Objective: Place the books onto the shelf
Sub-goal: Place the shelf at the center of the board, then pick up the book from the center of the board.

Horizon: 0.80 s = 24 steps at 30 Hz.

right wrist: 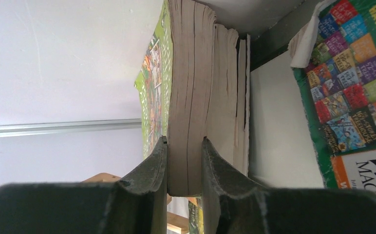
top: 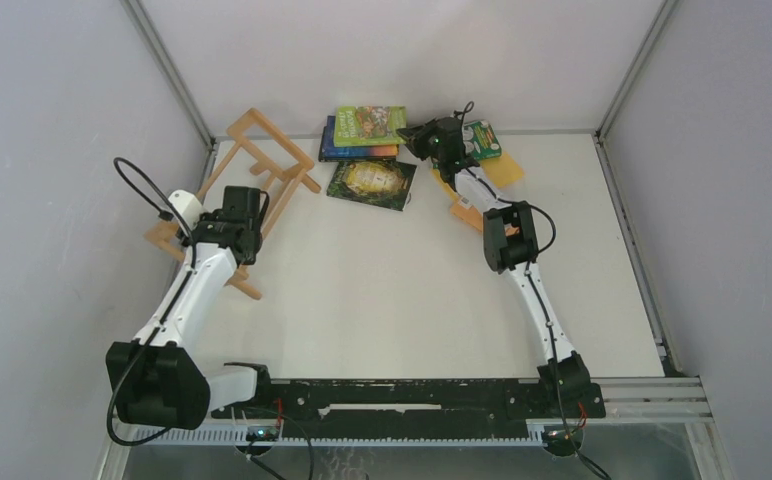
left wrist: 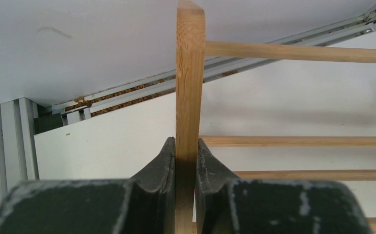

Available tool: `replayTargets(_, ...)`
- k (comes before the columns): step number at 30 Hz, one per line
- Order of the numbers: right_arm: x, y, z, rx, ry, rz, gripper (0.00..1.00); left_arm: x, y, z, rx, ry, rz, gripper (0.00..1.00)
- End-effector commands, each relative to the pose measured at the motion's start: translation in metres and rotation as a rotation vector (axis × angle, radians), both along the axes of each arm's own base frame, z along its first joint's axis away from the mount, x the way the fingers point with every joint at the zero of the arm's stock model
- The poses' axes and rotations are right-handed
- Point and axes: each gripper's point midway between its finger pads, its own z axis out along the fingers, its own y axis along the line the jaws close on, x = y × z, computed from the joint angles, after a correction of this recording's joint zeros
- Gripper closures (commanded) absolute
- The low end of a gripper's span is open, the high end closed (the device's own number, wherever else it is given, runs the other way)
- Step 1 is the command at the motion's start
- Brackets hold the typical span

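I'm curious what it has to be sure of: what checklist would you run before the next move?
1. Hold of left gripper on shelf slat: ok, clamped.
2. Hold of right gripper on green book: ok, pinching its pages.
3. Only that book between the jaws: cannot tell; other books press close.
4. Shelf upright: cannot tell.
5. Room on shelf: ok, no books on it.

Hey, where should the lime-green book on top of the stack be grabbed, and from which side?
Probably by its open page edge, coming from the right. The lime-green book lies flat atop the blue book, so only its thickness offers a pinch; the right tool grips that page block there, one finger on the cover, one under the pages.
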Motion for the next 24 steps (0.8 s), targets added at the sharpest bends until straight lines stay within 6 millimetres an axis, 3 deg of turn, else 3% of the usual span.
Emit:
replayTargets(1, -0.009, 0.010, 0.064, 0.022, -0.111, 0.057, 1.00, 0.016, 0.004, 0.022, -0.018, -0.239, 0.079, 0.93)
replayTargets(8, -0.015, 0.012, 0.072, 0.009, -0.116, 0.070, 1.00, 0.013, 0.002, 0.016, -0.034, -0.224, 0.072, 0.67)
replayTargets(17, -0.025, 0.013, 0.072, -0.013, -0.110, 0.083, 1.00, 0.008, 0.002, 0.006, -0.050, -0.186, 0.063, 0.50)
replayTargets(24, -0.032, 0.011, 0.079, -0.027, -0.115, 0.082, 1.00, 0.005, 0.001, 0.013, -0.058, -0.209, 0.049, 0.34)
